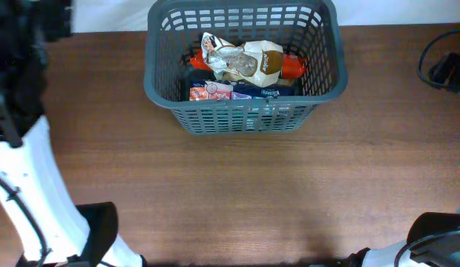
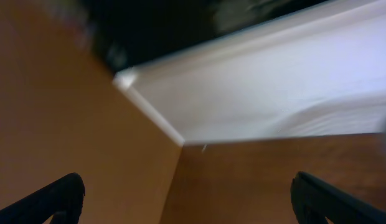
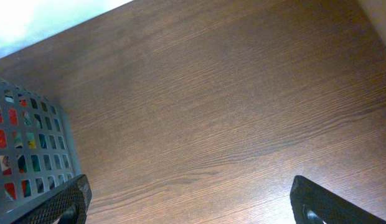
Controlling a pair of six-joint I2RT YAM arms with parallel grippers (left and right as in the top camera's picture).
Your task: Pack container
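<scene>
The container (image 1: 245, 119), a dark grey slotted basket, stands at the back middle of the wooden table. Several grocery packets (image 1: 241, 67) lie inside it: a clear and brown bag on top, red and blue packets under it. A corner of the container also shows in the right wrist view (image 3: 31, 149), with colours behind the slots. My left gripper (image 2: 187, 202) is open and empty over bare table near the white wall. My right gripper (image 3: 190, 202) is open and empty over bare wood, right of the container. In the overhead view only parts of the arms show.
The left arm's white body (image 1: 30, 193) fills the front left. The right arm's base (image 1: 430, 245) is at the front right. Part of the right arm's gripper end, with a black cable, shows at the far right edge. A white wall (image 2: 274, 87) borders the table's back.
</scene>
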